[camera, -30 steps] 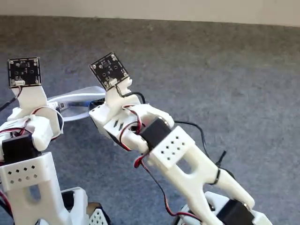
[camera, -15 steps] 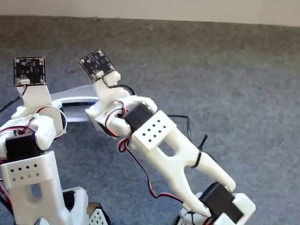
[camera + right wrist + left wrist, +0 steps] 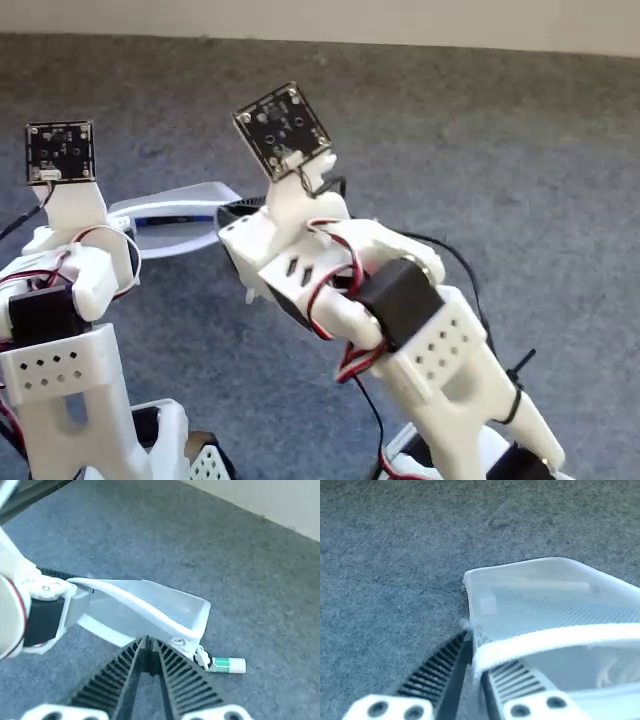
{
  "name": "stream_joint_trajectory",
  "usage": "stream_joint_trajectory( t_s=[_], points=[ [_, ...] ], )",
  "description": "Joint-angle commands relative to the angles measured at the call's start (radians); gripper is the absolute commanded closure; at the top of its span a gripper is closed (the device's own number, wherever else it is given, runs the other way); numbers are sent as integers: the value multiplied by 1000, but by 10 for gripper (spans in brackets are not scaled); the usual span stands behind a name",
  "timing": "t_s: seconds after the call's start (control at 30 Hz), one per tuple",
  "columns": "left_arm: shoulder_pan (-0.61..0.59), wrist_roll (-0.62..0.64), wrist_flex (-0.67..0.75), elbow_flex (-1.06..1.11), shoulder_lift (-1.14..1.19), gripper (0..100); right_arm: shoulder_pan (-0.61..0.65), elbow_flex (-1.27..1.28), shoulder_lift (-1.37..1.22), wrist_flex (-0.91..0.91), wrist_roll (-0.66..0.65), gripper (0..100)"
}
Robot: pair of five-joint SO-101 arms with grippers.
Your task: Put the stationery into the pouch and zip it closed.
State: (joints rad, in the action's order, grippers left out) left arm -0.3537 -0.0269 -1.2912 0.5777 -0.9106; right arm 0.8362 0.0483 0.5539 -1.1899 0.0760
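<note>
and the right arm, after leaning in over the pouch, swings back out and lifts. yet the pouch mouth gapes open and a glue stick lies on the grey table just beside it, so loading looks unfinished. the right gripper has its jaws pressed together at the pouch rim, nothing visibly pinched. the left gripper is narrow, clamped on the pouch's edge.

Robot lab bench, grey felt tabletop, pale wall
</note>
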Motion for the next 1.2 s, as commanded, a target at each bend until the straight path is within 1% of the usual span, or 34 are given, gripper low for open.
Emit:
stream_joint_trajectory(
  t_s=[0.0, 0.2, 0.3, 0.4, 0.47, 0.7, 0.9, 1.07, 1.17],
  points=[
    [-67, -3, 6, -16, -12, 992, -25, -58, 42, -39, 2, 988],
    [-183, -2, 8, -18, -12, 993, -113, -41, 38, -68, 15, 988],
    [-216, 11, 8, -18, -12, 993, -160, 7, 12, -81, 120, 973],
    [-237, 31, 8, -18, -12, 992, -176, 28, -38, -81, 190, 897],
    [-243, 31, 8, -18, -12, 992, -176, 31, -87, -81, 216, 863],
    [-260, 29, 8, -16, -12, 991, -180, 22, -323, -71, 336, 857],
    [-260, 29, 8, -10, -12, 992, -180, -4, -541, 54, 345, 857],
    [-259, 29, 6, -10, -12, 992, -182, -71, -679, 119, 443, 856],
    [-259, 29, 5, -10, -12, 992, -199, -147, -771, 119, 499, 856]
  ],
)
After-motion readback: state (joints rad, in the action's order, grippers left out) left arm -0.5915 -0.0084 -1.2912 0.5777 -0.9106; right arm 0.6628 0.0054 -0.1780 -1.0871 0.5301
